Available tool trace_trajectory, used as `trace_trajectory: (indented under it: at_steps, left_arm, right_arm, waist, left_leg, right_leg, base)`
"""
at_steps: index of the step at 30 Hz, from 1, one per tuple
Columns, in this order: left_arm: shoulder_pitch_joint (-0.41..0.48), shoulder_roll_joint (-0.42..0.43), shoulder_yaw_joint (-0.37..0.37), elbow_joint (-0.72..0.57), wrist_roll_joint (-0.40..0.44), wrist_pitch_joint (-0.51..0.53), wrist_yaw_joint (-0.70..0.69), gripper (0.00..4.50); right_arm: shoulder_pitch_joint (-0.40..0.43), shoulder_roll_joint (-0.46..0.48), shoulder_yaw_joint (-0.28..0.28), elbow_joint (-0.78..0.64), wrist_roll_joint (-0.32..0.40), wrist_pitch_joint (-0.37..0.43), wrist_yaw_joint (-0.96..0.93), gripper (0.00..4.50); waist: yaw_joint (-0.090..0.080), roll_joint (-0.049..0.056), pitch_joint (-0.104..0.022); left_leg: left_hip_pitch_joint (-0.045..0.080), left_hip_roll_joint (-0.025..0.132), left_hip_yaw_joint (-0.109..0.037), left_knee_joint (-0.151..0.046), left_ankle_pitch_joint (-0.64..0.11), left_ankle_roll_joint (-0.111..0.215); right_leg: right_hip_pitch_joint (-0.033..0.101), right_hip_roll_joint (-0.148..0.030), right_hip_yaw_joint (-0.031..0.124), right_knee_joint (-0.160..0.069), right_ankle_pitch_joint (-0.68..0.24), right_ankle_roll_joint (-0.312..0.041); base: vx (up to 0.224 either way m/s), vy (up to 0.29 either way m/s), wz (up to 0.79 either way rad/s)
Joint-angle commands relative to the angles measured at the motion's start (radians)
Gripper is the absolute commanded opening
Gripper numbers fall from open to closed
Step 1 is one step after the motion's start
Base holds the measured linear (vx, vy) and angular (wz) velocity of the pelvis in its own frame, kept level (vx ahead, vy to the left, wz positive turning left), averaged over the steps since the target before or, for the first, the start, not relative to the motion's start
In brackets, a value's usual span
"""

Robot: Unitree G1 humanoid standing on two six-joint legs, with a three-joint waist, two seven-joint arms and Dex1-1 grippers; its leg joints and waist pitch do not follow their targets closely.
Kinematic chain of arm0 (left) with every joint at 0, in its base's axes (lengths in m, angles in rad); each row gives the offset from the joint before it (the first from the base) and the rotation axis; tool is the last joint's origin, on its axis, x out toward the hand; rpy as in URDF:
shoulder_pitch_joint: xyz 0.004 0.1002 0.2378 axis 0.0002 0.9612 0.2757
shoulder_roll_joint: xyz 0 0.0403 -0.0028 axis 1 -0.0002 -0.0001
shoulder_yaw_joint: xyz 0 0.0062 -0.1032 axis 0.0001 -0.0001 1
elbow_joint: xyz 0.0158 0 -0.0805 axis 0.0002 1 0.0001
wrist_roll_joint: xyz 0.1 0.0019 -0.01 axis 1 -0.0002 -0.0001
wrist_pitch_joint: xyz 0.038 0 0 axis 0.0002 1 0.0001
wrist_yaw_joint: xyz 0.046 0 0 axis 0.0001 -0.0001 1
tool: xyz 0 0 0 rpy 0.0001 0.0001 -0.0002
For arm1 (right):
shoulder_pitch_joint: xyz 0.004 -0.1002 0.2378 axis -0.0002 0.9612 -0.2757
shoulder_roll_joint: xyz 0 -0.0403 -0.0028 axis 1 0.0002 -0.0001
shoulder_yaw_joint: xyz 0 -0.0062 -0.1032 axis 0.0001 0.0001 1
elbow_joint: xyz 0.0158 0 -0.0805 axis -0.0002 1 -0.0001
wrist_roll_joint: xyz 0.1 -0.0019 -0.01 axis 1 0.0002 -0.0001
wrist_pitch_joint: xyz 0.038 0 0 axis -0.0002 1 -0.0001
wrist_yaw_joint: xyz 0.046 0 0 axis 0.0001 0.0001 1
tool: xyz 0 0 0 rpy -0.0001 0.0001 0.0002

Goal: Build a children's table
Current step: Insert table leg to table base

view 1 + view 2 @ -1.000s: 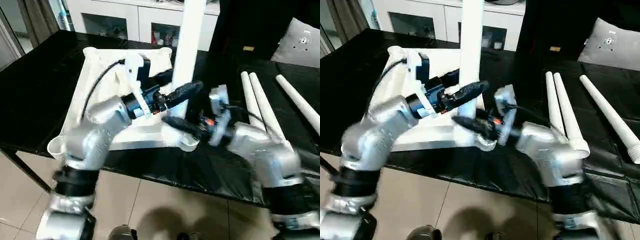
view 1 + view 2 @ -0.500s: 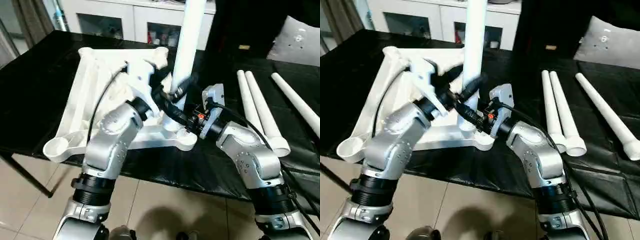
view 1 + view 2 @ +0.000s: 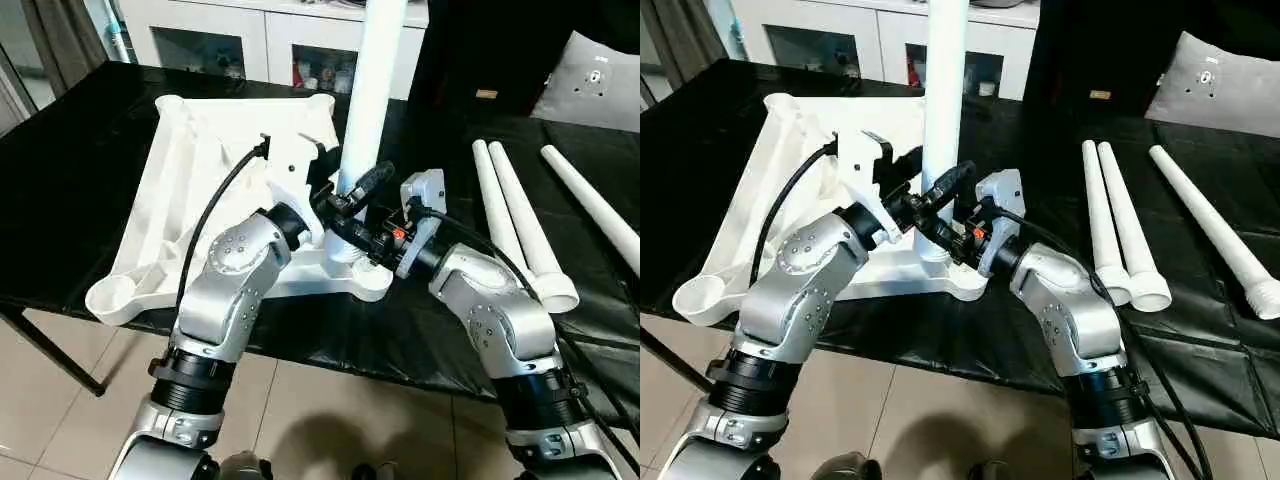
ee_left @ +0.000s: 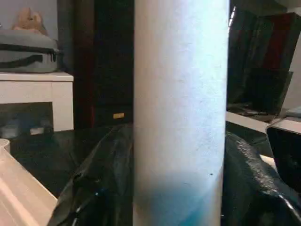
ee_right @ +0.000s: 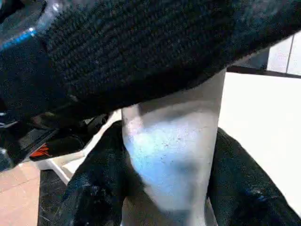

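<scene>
Tabletop (image 3: 190, 190), white plastic and lying underside up on the black-covered work table (image 3: 70, 180), dominates the scene as the build goes on. One white leg (image 3: 372, 100) is held upright, out of the socket, close to the tabletop's near corner, on the side toward the spare legs. Three more legs lie flat on the black cover, well apart from the tabletop: two of them (image 3: 520, 230) side by side, touching or nearly so, and the third leg (image 3: 600, 215) farther out, angled away. That makes four legs and one top.

Both grippers meet at the upright leg, low on its shaft. The right gripper (image 3: 350, 238) has a black finger on either side of the tube and looks clamped on it. The left gripper (image 3: 352, 192) sits a little higher, its fingers bracketing the leg; whether they press on it cannot be told.

The leg is likely a light, stiff, hollow tube with a smooth, slippery skin, best gripped low near the threaded collar, where it will not lever the joint.
</scene>
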Motion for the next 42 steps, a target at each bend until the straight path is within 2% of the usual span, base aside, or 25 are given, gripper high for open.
trace_trajectory:
  at_steps: [1, 6, 17, 20, 21, 22, 24, 26, 27, 28, 32, 33, 36, 38, 42]
  left_arm:
    - [-0.004, 0.001, 0.003, 0.008, 0.012, -0.010, 0.004, 2.30]
    - [-0.004, 0.000, 0.005, 0.008, 0.011, -0.008, 0.001, 1.98]
    - [-0.010, -0.002, 0.014, 0.011, 0.003, -0.004, 0.004, 1.95]
    - [-0.023, -0.005, 0.043, 0.013, -0.020, 0.019, 0.018, 1.95]
    - [-0.026, -0.004, 0.047, 0.013, -0.022, 0.021, 0.018, 1.95]
    - [-0.038, 0.001, 0.067, 0.015, -0.042, 0.042, 0.020, 1.95]
    - [-0.043, 0.003, 0.079, 0.014, -0.058, 0.058, 0.018, 1.95]
    - [-0.051, 0.016, 0.093, 0.007, -0.086, 0.088, 0.000, 1.95]
    - [-0.054, 0.021, 0.100, 0.004, -0.100, 0.103, -0.008, 1.95]
    - [-0.060, 0.030, 0.115, -0.002, -0.132, 0.129, -0.028, 1.95]
    - [-0.066, 0.039, 0.133, -0.012, -0.175, 0.159, -0.052, 1.95]
    - [-0.069, 0.050, 0.138, -0.018, -0.200, 0.185, -0.073, 1.95]
    - [-0.074, 0.062, 0.148, -0.029, -0.242, 0.223, -0.102, 1.95]
    - [-0.075, 0.067, 0.148, -0.036, -0.255, 0.236, -0.113, 1.95]
    - [-0.080, 0.078, 0.144, -0.048, -0.270, 0.259, -0.135, 1.95]
  right_arm:
    - [-0.008, 0.001, 0.002, -0.004, -0.008, -0.014, 0.012, 1.93]
    - [-0.008, 0.000, 0.002, -0.003, -0.007, -0.016, 0.015, 1.93]
    - [-0.010, -0.001, -0.004, 0.001, -0.015, -0.023, 0.008, 1.93]
    - [-0.021, 0.005, -0.027, 0.009, -0.005, -0.012, -0.013, 1.93]
    - [-0.021, 0.003, -0.029, 0.006, 0.000, -0.010, -0.007, 2.28]
    - [-0.021, -0.004, -0.044, 0.000, 0.027, 0.003, 0.014, 2.49]
    - [-0.021, -0.008, -0.058, 0.001, 0.045, 0.013, 0.023, 2.65]
    - [-0.023, -0.018, -0.094, 0.006, 0.093, 0.042, 0.043, 2.72]
    - [-0.023, -0.025, -0.110, 0.005, 0.121, 0.066, 0.056, 2.97]
    - [-0.025, -0.045, -0.139, 0.004, 0.167, 0.108, 0.082, 2.97]
    - [-0.028, -0.074, -0.169, 0.007, 0.208, 0.161, 0.103, 3.29]
    - [-0.037, -0.086, -0.202, 0.017, 0.249, 0.206, 0.098, 3.41]
    - [-0.052, -0.102, -0.259, 0.040, 0.323, 0.275, 0.096, 3.54]
    - [-0.052, -0.111, -0.271, 0.038, 0.353, 0.299, 0.110, 3.85]
    - [-0.044, -0.142, -0.254, 0.021, 0.344, 0.314, 0.148, 4.00]
  waist:
    - [0.000, -0.005, -0.084]
    - [-0.001, -0.005, -0.083]
    - [0.000, -0.004, -0.085]
    - [-0.001, -0.003, -0.087]
    - [0.000, -0.004, -0.087]
    - [0.001, -0.005, -0.088]
    - [0.001, -0.006, -0.088]
    - [0.003, -0.007, -0.089]
    - [0.003, -0.008, -0.090]
    - [0.005, -0.007, -0.091]
    - [0.008, -0.009, -0.093]
    - [0.009, -0.010, -0.093]
    - [0.011, -0.010, -0.095]
    - [0.014, -0.011, -0.094]
    - [0.017, -0.012, -0.095]
  left_leg:
    - [0.013, 0.055, -0.021, -0.074, -0.158, 0.029]
    - [0.014, 0.056, -0.022, -0.075, -0.165, 0.026]
    - [0.013, 0.056, -0.021, -0.074, -0.158, 0.027]
    - [0.013, 0.055, -0.021, -0.073, -0.158, 0.025]
    - [0.014, 0.055, -0.021, -0.073, -0.161, 0.024]
    - [0.014, 0.055, -0.020, -0.072, -0.157, 0.026]
    - [0.014, 0.055, -0.020, -0.072, -0.152, 0.028]
    - [0.014, 0.054, -0.020, -0.071, -0.145, 0.033]
    - [0.014, 0.054, -0.020, -0.070, -0.145, 0.036]
    - [0.014, 0.053, -0.019, -0.069, -0.136, 0.040]
    - [0.014, 0.052, -0.017, -0.067, -0.110, 0.043]
    - [0.013, 0.051, -0.017, -0.066, -0.108, 0.046]
    - [0.015, 0.050, -0.016, -0.065, -0.098, 0.050]
    - [0.015, 0.051, -0.016, -0.065, -0.103, 0.046]
    - [0.013, 0.051, -0.016, -0.065, -0.096, 0.042]
  right_leg:
    - [0.060, -0.090, 0.056, -0.082, -0.298, -0.123]
    - [0.059, -0.090, 0.056, -0.083, -0.305, -0.121]
    - [0.061, -0.090, 0.056, -0.080, -0.284, -0.131]
    - [0.061, -0.090, 0.056, -0.079, -0.283, -0.134]
    - [0.061, -0.090, 0.056, -0.080, -0.287, -0.134]
    - [0.062, -0.090, 0.056, -0.078, -0.283, -0.135]
    - [0.061, -0.089, 0.056, -0.078, -0.275, -0.139]
    - [0.064, -0.090, 0.056, -0.076, -0.270, -0.142]
    - [0.064, -0.089, 0.055, -0.076, -0.274, -0.141]
    - [0.065, -0.090, 0.055, -0.075, -0.270, -0.144]
    - [0.065, -0.087, 0.054, -0.072, -0.246, -0.152]
    - [0.065, -0.088, 0.054, -0.073, -0.249, -0.152]
    - [0.065, -0.088, 0.053, -0.074, -0.259, -0.156]
    - [0.065, -0.090, 0.052, -0.076, -0.274, -0.155]
    - [0.066, -0.089, 0.051, -0.075, -0.278, -0.141]
  base:
    - [0.000, 0.000, 0.00]
    - [0.000, 0.000, 0.00]
    - [0.000, 0.000, 0.00]
    - [0.000, 0.000, 0.00]
    - [0.000, 0.000, 0.00]
    - [0.000, 0.000, 0.00]
    - [0.000, 0.000, 0.00]
    - [0.000, 0.000, 0.00]
    - [0.000, 0.000, 0.00]
    - [0.000, 0.000, 0.00]
    - [0.000, 0.000, 0.00]
    - [0.000, 0.000, 0.00]
    - [0.000, 0.000, 0.00]
    - [0.000, 0.000, 0.00]
    - [0.000, 0.000, 0.00]
